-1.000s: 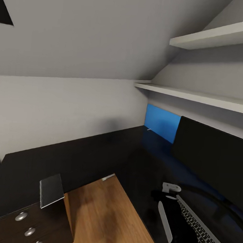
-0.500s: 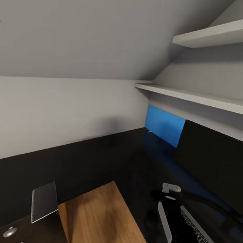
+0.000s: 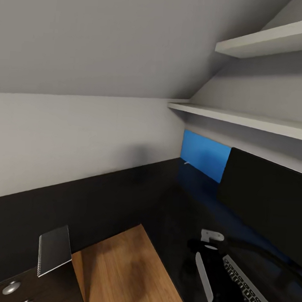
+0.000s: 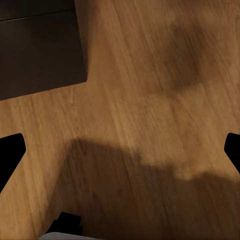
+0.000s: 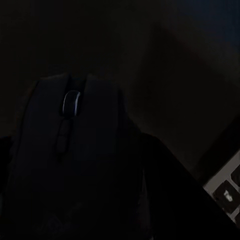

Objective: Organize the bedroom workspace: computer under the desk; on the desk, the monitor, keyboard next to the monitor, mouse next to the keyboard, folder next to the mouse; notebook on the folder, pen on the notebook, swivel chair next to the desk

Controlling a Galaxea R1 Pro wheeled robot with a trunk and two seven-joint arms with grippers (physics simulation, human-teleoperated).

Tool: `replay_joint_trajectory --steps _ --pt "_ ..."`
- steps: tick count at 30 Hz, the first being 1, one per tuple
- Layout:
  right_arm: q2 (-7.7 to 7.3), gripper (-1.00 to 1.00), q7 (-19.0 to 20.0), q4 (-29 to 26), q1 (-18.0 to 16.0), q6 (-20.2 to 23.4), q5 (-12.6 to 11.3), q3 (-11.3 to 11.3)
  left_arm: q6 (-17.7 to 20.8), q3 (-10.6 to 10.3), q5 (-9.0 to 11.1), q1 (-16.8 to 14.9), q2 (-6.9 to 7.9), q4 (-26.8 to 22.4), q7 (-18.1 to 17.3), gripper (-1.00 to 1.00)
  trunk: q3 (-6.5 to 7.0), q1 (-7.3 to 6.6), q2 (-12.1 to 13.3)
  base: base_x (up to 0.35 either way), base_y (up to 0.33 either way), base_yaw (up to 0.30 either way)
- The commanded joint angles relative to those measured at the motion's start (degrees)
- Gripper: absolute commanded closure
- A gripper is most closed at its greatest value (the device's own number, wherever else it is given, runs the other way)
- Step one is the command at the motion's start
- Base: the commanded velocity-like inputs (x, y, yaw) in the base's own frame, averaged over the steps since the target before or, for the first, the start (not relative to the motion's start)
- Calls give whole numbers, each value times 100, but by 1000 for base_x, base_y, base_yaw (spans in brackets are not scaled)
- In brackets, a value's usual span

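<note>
My right gripper hovers low over the glossy black desk, just left of the keyboard. In the right wrist view the dark mouse sits between the fingers, which look closed on its sides, with keyboard keys beside it. The wide black monitor stands behind the keyboard. The blue panel stands upright against the wall beyond the monitor. A grey notebook lies on the dark drawer unit at lower left. My left gripper is open over the wood floor.
Two white wall shelves jut out above the monitor under the sloped ceiling. The desk wraps around a patch of wood floor. A dark cabinet corner lies near my left gripper.
The head view has swung a little, so the notebook and drawers slid down and left. My right gripper with the mouse has sunk slightly toward the desk.
</note>
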Motion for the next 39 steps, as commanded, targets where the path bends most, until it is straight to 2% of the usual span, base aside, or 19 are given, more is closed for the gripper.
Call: replay_joint_trajectory --steps 1,8,33,39 --pt "4 100 -44 57 -7 14 -46 -3 -25 -48 29 -5 3 0 49 -100 -25 23 -46 0 0 0" --pt "4 100 -43 303 -21 15 -44 -1 -22 -46 30 -5 2 -1 55 -100 -151 177 -327 0 0 0" --pt "20 100 -44 320 -22 13 -38 10 -31 -35 34 -5 2 -1 55 -100 -600 726 -1329 0 0 0" --pt "21 100 -44 320 -22 14 -37 16 -31 -37 32 -5 9 -1 41 -100 -600 726 -1329 0 0 0"
